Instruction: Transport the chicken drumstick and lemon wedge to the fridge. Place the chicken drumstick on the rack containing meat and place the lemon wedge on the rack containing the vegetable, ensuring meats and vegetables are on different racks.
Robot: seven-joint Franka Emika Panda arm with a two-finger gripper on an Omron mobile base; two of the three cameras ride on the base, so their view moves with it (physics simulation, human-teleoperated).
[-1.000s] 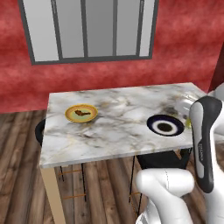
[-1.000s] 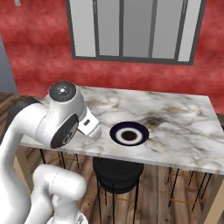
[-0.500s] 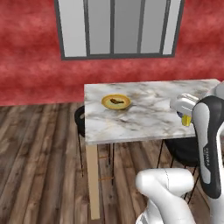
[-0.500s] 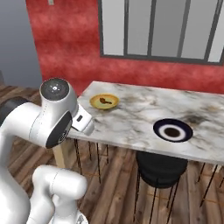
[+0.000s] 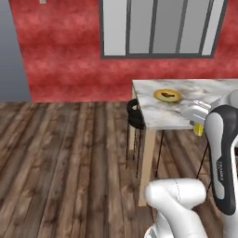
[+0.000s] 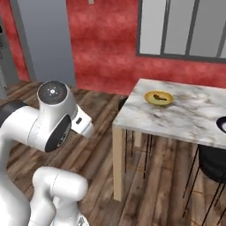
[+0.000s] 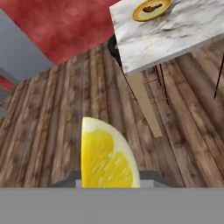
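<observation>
Over the last second the whole scene has slid across both base views: the marble bench [image 5: 186,100], earlier central, now sits toward three o'clock in the left base view, and bare wooden floor [image 5: 65,158] takes up the nine o'clock side. This is the base driving and turning away, not any movement of the objects. A tall grey panel [image 6: 44,42], possibly the fridge, has come into the right base view at eleven o'clock.

The lemon wedge [image 7: 108,158] is clenched in the claw [image 7: 109,177], filling six o'clock of the hand view; in the left base view it shows as a small yellow spot [image 5: 198,129] by the wrist. The chicken drumstick [image 6: 160,97] lies on the yellow plate [image 6: 150,99] on the bench, not yet fetched.

The reading is that the lemon's transport leg is under way, with the drumstick needing a second trip.

The arm is folded close over the base, hand raised near bench height and tilted downward toward the floor.
</observation>
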